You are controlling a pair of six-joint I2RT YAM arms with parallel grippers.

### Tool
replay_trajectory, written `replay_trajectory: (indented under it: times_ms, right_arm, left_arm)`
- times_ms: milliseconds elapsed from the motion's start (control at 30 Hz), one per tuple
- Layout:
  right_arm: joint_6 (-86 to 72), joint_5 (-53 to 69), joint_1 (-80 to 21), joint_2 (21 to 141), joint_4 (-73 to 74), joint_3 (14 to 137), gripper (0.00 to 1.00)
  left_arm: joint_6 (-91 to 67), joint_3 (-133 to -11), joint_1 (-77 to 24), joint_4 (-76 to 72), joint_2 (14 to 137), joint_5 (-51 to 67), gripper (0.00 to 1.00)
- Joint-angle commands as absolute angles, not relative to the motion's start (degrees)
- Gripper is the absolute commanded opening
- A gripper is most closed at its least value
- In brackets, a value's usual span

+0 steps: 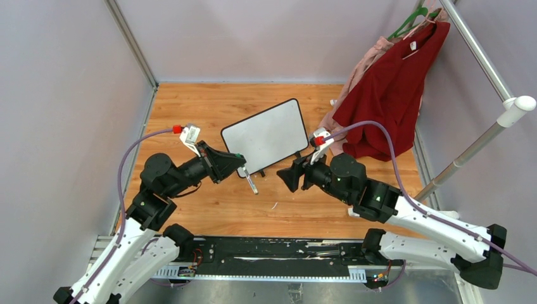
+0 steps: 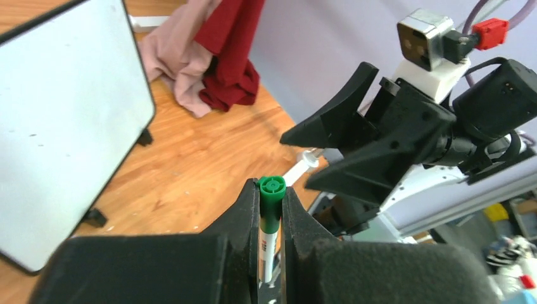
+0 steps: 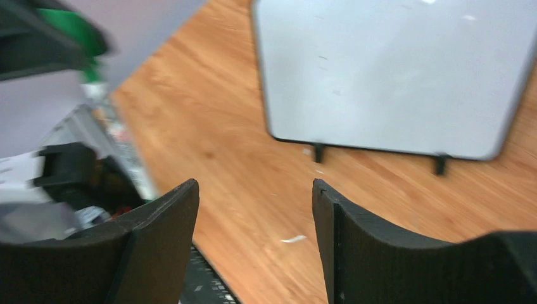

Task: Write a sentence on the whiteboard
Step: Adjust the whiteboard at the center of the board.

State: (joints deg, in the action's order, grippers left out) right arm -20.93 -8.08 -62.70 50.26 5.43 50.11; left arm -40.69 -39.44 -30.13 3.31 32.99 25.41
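A green-capped marker (image 2: 272, 193) is held tight in the left end effector (image 1: 239, 166), with its cap end nearest the whiteboard (image 1: 266, 136). The board is stood on the surface just behind both arms, and nothing is written on it. The right end effector (image 1: 286, 174) is spread wide and empty, just beside the marker. Red clothes (image 1: 386, 95) are hung well off to the right, so nothing is in the way.

One whiteboard (image 1: 265, 136), one marker (image 2: 271, 196), two garments (image 1: 389, 95)

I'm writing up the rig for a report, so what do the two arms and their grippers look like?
Both match: the left arm and right arm have white lower links and black upper joints. The left gripper and right gripper each have two black wedge-shaped fingers. A purple cable loops to a red plug at each wrist.
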Motion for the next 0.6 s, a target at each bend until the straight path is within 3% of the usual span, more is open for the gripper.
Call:
replay_trajectory:
  times_ms: [0, 200, 333, 433, 567]
  right_arm:
    - [-19.64, -26.13, -60.30, 50.54, 7.25, 44.43, 0.67]
    - [-17.93, -24.69, -52.84, 56.86, -3.30, 36.26, 0.60]
    - [-18.24, -23.35, -47.14, 63.39, -8.94, 34.07, 0.67]
    - [-14.89, -23.46, -46.30, 69.77, -12.60, 35.28, 0.83]
    - [-13.73, -21.65, -43.54, 78.31, -16.33, 37.34, 0.84]
  left_arm:
    - [-30.42, -43.65, -30.32, 12.70, 30.75, 19.40, 0.00]
    - [-24.74, -43.27, -30.32, 16.93, 29.04, 15.13, 0.00]
    - [-23.46, -41.72, -30.32, 17.46, 28.51, 14.64, 0.00]
    - [-22.13, -41.02, -30.32, 18.36, 28.20, 14.39, 0.00]
    - [-20.02, -40.79, -30.31, 19.62, 28.15, 13.28, 0.00]
